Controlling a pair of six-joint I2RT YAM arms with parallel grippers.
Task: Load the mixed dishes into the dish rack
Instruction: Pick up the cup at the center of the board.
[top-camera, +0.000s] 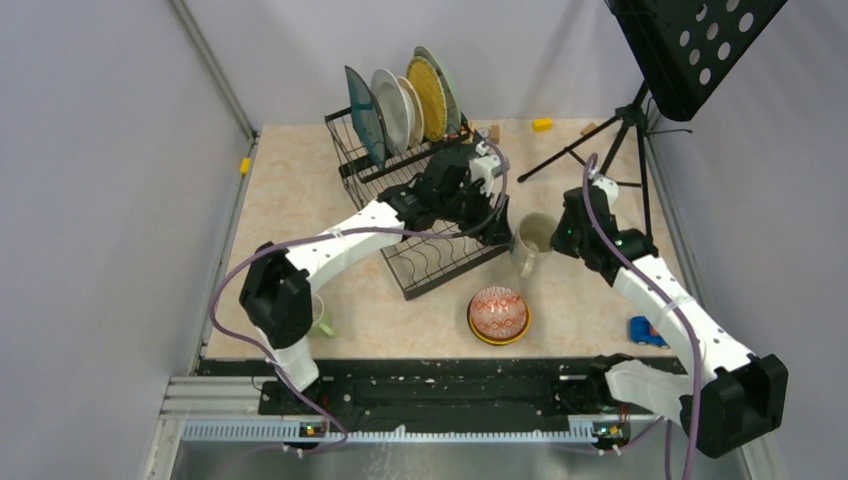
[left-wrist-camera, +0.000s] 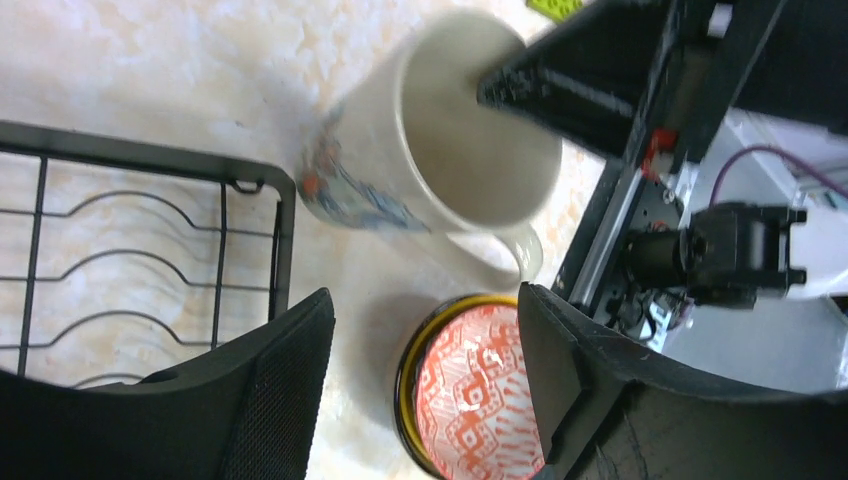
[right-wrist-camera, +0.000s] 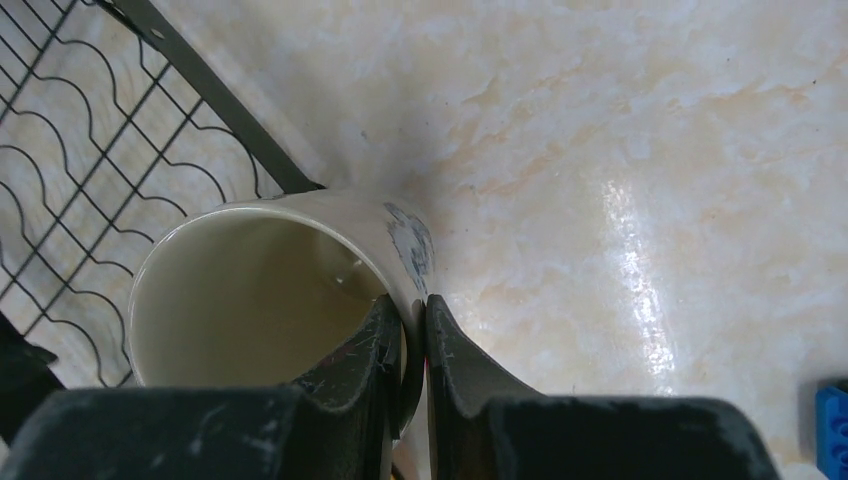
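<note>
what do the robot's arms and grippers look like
The left arm and right arm match: white link shells between chunky black joint housings, with a purple cable looping along each. The left gripper and right gripper have black wedge-shaped jaws, finely textured inside, and the right's are scuffed pale near the tips.

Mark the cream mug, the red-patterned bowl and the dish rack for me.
cream mug (right-wrist-camera: 250, 290): right wrist view, on its inside wall.
red-patterned bowl (top-camera: 497, 310): top external view, on its patterned middle.
dish rack (top-camera: 445, 262): top external view, on the bare wavy wires of the lower tray.
</note>
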